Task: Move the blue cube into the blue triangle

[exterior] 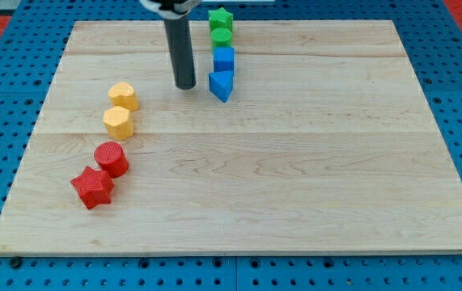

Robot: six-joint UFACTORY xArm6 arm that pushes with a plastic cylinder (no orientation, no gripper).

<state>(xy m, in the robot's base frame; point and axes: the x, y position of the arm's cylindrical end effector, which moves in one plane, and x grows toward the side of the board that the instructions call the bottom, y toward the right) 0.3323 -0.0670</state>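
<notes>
Resting on the wooden tabletop (295, 186), blue cube (224, 60) already touches blue triangle (222, 84) below it. Both look light, rigid, likely free-sliding; push a flat face. No pincer: my tip (185, 86) sits just left of the triangle.

blocks: 8 | blue: 2 (223, 59) (222, 84) | green: 2 (220, 18) (221, 36) | yellow: 2 (123, 96) (118, 123) | red: 2 (111, 158) (92, 187)

Upper centre crowded: my tip (185, 85) just left of blue triangle (222, 84), blue cube (224, 60) touching above it. Yellow and red blocks line frame's left. Right and lower board (336, 178) open.
</notes>
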